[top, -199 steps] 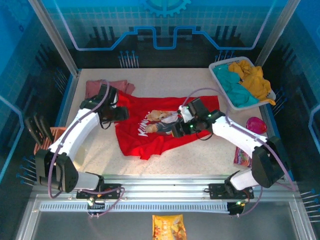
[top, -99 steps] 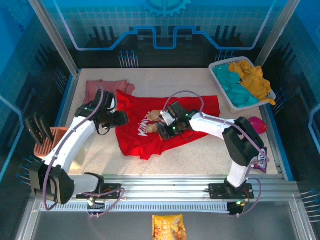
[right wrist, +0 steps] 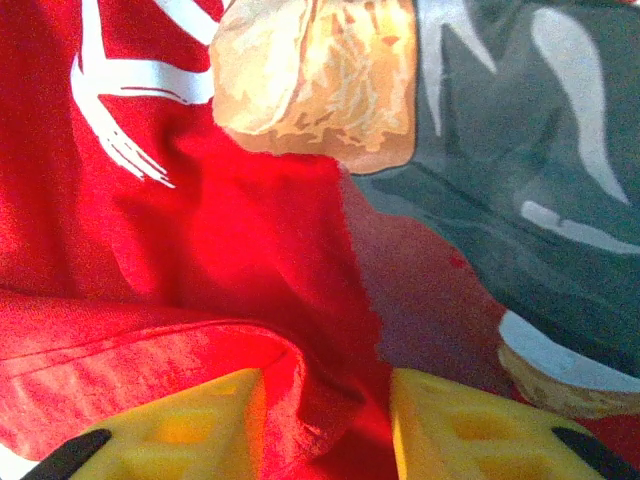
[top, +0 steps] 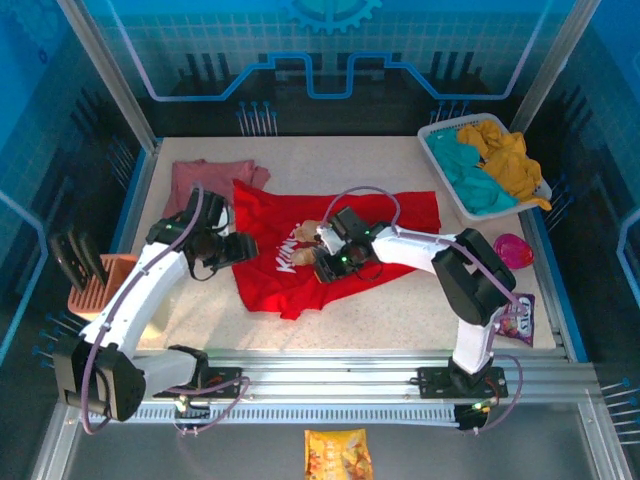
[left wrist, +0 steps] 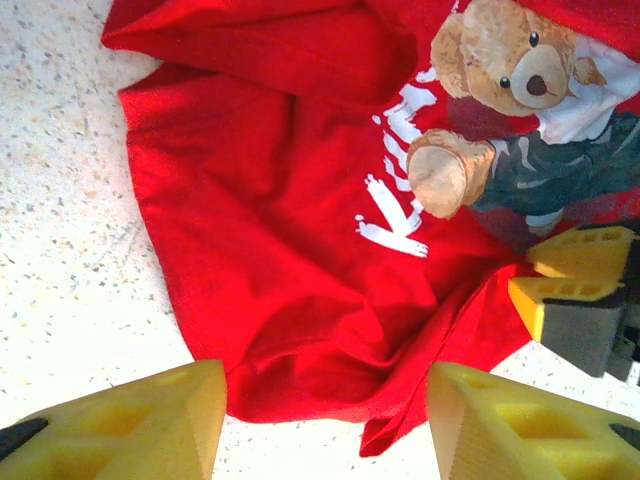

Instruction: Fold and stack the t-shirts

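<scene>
The left gripper (left wrist: 320,392) hangs part open over the red shirt (top: 290,275) at its left hem, and the right gripper (right wrist: 325,400) sits narrow astride a centre fold, probably to lift it, though I cannot tell if it grips.

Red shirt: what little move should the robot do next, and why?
Probably close the right tool on the red shirt. A raised fold of cloth sits between its yellow fingers, which look apart, so pinching there should give a hold for folding.

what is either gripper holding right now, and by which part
Left gripper is open, holding nothing. Right gripper straddles a raised fold of the red t-shirt near the bear print; whether it is clamped cannot be told.
</scene>
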